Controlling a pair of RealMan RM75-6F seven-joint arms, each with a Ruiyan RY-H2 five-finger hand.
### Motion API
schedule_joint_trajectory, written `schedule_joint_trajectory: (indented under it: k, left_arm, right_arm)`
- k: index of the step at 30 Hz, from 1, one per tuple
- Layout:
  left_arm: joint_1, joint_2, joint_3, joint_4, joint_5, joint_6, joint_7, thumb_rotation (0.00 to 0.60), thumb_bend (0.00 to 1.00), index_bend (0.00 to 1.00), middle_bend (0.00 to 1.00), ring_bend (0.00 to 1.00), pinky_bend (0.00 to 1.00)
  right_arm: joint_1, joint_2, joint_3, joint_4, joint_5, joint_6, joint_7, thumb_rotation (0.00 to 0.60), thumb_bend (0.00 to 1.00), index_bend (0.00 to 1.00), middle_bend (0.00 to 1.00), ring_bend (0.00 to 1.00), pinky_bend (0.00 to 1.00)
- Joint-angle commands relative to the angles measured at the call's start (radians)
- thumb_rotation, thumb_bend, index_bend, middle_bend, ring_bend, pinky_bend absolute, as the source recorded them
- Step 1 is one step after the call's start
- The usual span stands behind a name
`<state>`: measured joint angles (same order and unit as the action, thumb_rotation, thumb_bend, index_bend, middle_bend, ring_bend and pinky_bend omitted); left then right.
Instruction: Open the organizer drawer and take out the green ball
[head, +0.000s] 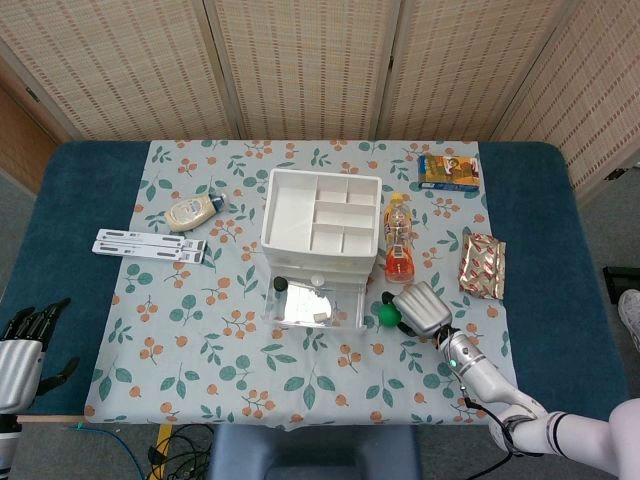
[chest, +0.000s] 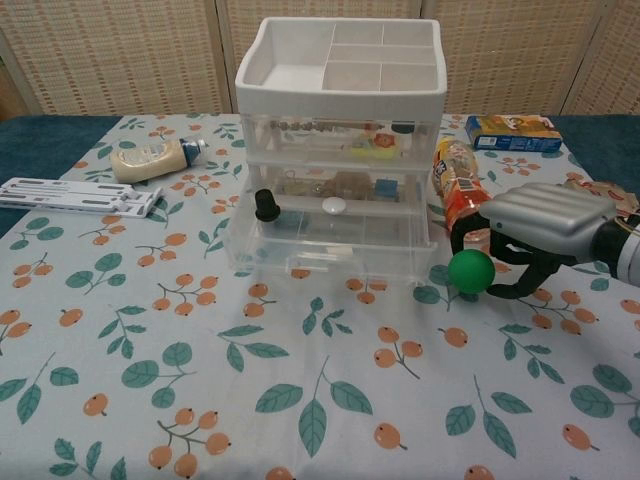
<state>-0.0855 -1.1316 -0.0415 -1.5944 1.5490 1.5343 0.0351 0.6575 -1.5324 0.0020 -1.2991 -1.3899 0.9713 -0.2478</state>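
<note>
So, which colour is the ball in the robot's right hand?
Green; the ball held by the right hand shows best in the chest view.

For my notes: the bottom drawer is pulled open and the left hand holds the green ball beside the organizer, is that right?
Not quite: the right hand holds the green ball, as the chest view shows. The bottom drawer of the organizer is indeed pulled open.
</note>
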Motion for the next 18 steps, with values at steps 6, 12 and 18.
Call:
schedule_joint_trajectory:
  k: [6,12,18]
  left_arm:
    - [-0.003,-0.002,-0.004,0.002,-0.001,0.0,-0.003,0.6,0.23,0.11,0.21,0.24,0.15]
    - [-0.011,-0.003,-0.006,0.001,0.004,-0.005,-0.002,0.6,0.23,0.11,0.21,0.24,0.15]
    - [-0.014,0.002,-0.011,0.0,-0.001,-0.005,-0.001,0.6,0.23,0.11,0.21,0.24,0.15]
  right_arm:
    - [-0.023,0.032,0.002,-0.027,-0.022,0.035,0.004,0.6,0.35,0.12,0.93,1.0,1.0]
    - [-0.062,0.119,0.017,-0.104,-0.037,0.117,-0.008,0.6,0.37,0.1,0.92,1.0,1.0]
    - [-0.147,0.264,0.027,-0.23,-0.064,0.273,-0.019,0.6,0.37,0.15,0.89,0.96,1.0]
